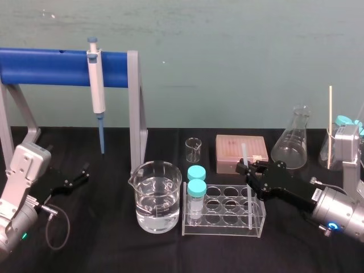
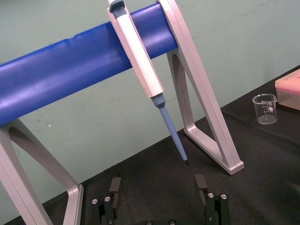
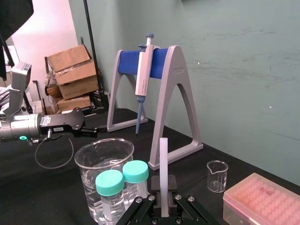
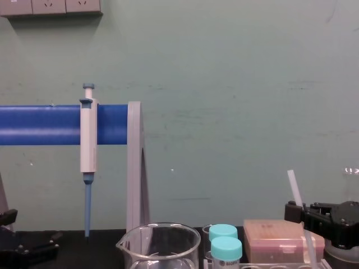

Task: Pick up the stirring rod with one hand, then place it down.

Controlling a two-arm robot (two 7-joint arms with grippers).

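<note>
Plainly, the right tool pinches the upright rod above its middle, apt for something light, stiff, slick, likely brittle; the left tool rests spread near the worktop's left edge.

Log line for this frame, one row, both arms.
phase: rod in grasp | right claw: shut on stirring rod | rod: upright, lower end inside tube rack | left claw: open, parked on robot's left

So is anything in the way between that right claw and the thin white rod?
Nothing visible: the right gripper is shut on the stirring rod, which stands in the clear rack. The left gripper sits parked, open, far left.
</note>
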